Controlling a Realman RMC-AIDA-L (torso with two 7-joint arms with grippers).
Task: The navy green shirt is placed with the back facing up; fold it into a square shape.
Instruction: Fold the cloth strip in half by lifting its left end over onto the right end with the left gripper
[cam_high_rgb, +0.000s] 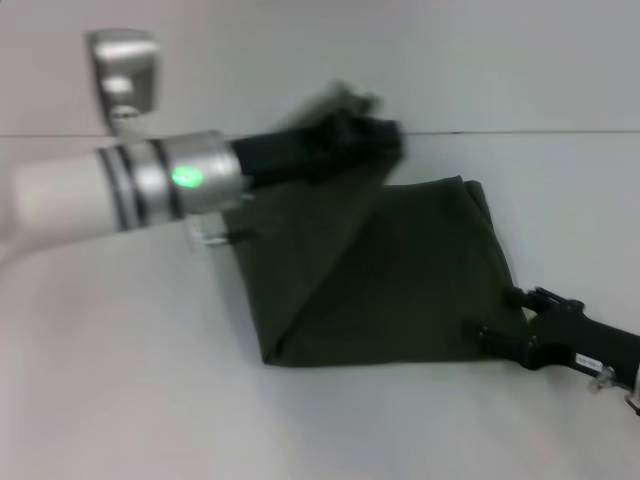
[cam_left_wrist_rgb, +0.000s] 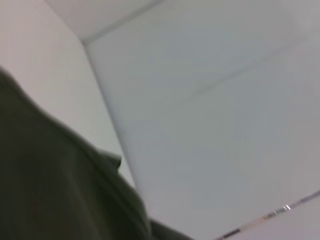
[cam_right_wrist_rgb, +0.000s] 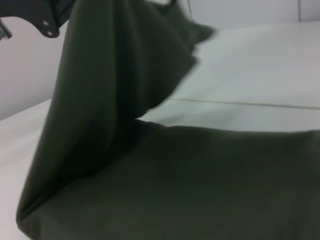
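Head view, near to far. Toward the near right corner of the desk (cam_high_rgb: 90, 400), the right gripper (cam_high_rgb: 500, 325) sits low at the shirt's near right corner; its jaws are wide open at the hem there. One navy green shirt (cam_high_rgb: 400, 290) occupies the middle of the desk, its near portion flat, its left side lifted into a slanting sheet rising toward the far edge. At the top of that sheet the left gripper (cam_high_rgb: 345, 135), reaching in from the left edge, carries a bunch of fabric; its jaws look clamped on cloth, their tips hidden in the folds.

Right wrist view: the shirt (cam_right_wrist_rgb: 165, 175) lies flat in the foreground and climbs as a soft draped panel to the other arm's gripper. Left wrist view: only dark cloth (cam_left_wrist_rgb: 55, 185) hanging close by, with pale desk beyond.

Handling, as a judgement: the garment is light, limp and non-slippery. It sags and creases between held points, carries no shape of its own, and is not fragile. Sound holds are pinches at hems, corners or shoulder seams, taken as a pair so that the edge between them stays taut; a single mid-panel pinch would only bunch it.

Count: one shirt, two grippers, one desk.
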